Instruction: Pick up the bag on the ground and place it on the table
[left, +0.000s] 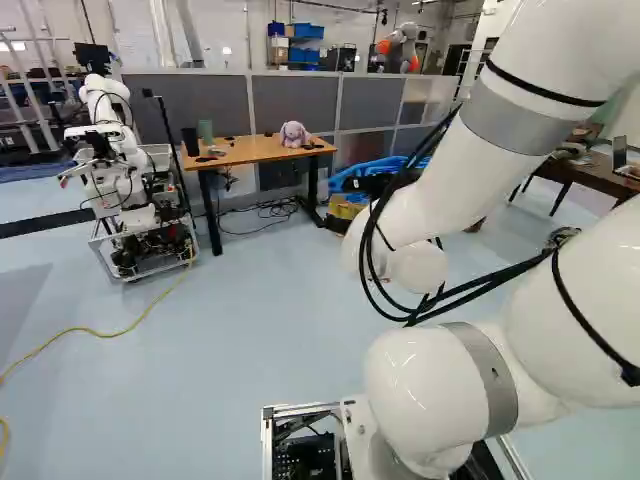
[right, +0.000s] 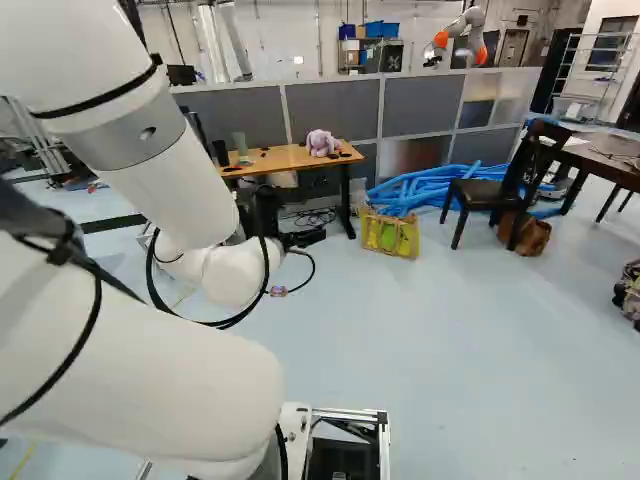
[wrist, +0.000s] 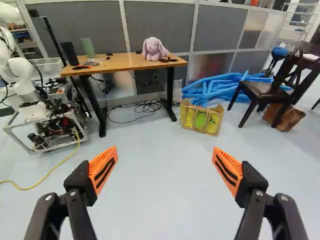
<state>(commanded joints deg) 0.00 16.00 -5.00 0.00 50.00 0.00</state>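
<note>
The gripper (right: 300, 238) shows in the right base view as a dark shape beyond the arm's white wrist. In the wrist view, the gripper (wrist: 165, 167) stands wide open, its orange pads far apart with nothing between them. A yellow-green bag with tan edges (wrist: 201, 118) stands upright on the floor well ahead of the fingers, beside the table's near right leg; the right base view shows this bag (right: 390, 234) too. The wooden-topped table (wrist: 117, 65) lies farther ahead and carries a pink plush rabbit (wrist: 154, 49). No contact between gripper and bag is visible.
Blue tubes (wrist: 225, 87) lie behind the bag. A dark chair (wrist: 260, 90) stands beside them, with a brown bag (wrist: 284, 118) at its legs. Another robot (left: 125, 180) stands left of the table, a yellow cable (left: 110, 333) trailing from it. Black cables (wrist: 145, 106) lie beneath the table.
</note>
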